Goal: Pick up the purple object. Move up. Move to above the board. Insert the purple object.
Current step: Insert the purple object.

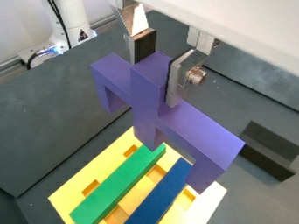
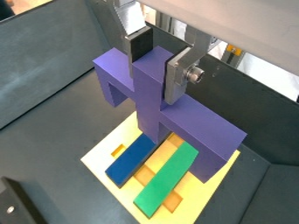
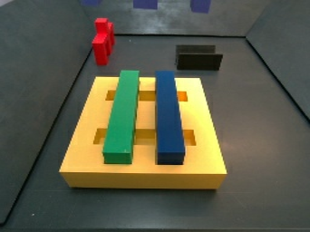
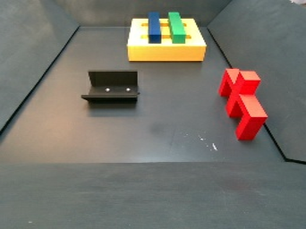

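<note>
In both wrist views my gripper [image 1: 160, 68] [image 2: 158, 63] is shut on the purple object [image 1: 198, 131] [image 2: 193, 122], with a silver finger pressed on each side of its upright bar. The purple object hangs over the yellow board [image 1: 87, 179] [image 2: 103, 153], partly covering it. The board holds a green bar [image 1: 117, 188] [image 2: 170, 175] and a blue bar [image 1: 163, 197] [image 2: 132, 159] lying side by side. Both side views show the board [image 3: 145, 172] [image 4: 167, 52] with its bars. The gripper shows in neither, but the purple object's lower ends show at the top of one.
The fixture [image 1: 267, 149] [image 3: 198, 59] [image 4: 111, 87] stands on the dark floor near the board. A red piece [image 3: 101, 41] [image 4: 242, 103] lies near a wall of the enclosure. Dark walls surround the floor.
</note>
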Controlling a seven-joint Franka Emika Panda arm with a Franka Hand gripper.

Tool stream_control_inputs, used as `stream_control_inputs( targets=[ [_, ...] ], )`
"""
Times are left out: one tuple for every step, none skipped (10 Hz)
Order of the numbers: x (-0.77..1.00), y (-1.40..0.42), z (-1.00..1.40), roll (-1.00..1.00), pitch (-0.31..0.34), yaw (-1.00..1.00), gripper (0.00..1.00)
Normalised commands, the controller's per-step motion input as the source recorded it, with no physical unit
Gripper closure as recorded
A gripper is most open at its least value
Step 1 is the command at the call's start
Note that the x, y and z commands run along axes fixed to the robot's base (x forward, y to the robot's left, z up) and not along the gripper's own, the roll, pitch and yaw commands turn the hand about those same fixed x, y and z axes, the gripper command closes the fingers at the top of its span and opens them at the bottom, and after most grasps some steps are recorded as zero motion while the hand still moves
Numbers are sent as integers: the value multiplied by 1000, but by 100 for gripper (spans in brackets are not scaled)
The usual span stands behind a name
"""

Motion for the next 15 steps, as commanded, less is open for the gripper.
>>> stream_control_inputs(
  targets=[
    [289, -423, -220, 193, 0, 86, 100],
    [234, -411, -203, 180, 0, 71, 100],
    [146, -477, -286, 233, -3, 74, 100],
    [126, -509, -380, 253, -43, 117, 100],
    [0, -357, -569, 141, -179, 103, 100],
    [0, -177, -720, 56, -253, 71, 100],
    [-60, -203, -686, 13, -279, 109, 100],
    [0, -143, -746, 80, -234, 83, 100],
    [0, -203, -729, 83, -220, 40, 100],
    [51, -11, -611, -114, -236, 0, 100],
    [0, -11, -509, -93, -213, 0, 100],
    [-6, -186, -340, 153, -86, 0, 100],
    [-31, -154, -317, 207, -20, 0, 100],
    [-66, -114, -349, 149, -24, 0, 100],
    [-220, -94, -206, 124, -56, 0, 100]
  ],
)
